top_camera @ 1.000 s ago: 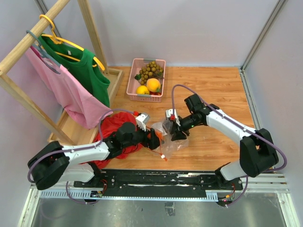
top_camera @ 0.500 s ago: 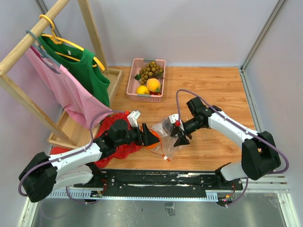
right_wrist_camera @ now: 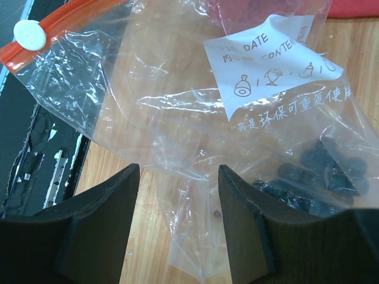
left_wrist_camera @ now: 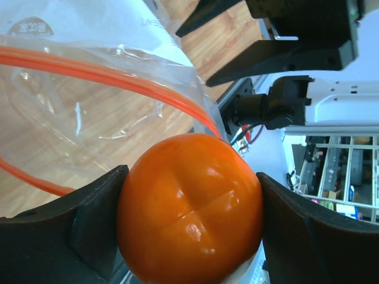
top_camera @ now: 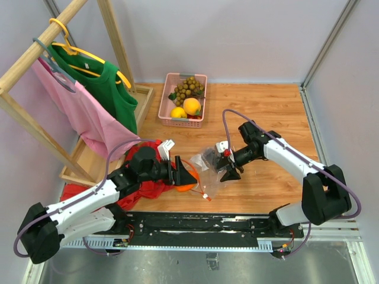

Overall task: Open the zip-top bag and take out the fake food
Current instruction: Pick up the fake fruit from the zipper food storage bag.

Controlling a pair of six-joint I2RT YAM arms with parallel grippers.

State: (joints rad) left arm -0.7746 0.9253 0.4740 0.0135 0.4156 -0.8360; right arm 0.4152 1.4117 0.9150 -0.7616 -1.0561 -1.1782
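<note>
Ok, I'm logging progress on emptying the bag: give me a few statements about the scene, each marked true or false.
1. The left gripper holds an orange fruit between its fingers. True.
2. The zip-top bag is empty. False: a dark purple bunch lies inside it.
3. The right gripper is clamped on the bag's zip strip. False: its jaws stand open over the clear plastic, and the strip lies off to one side.
4. The pink basket holds a tan bunch and a lemon. True.
</note>
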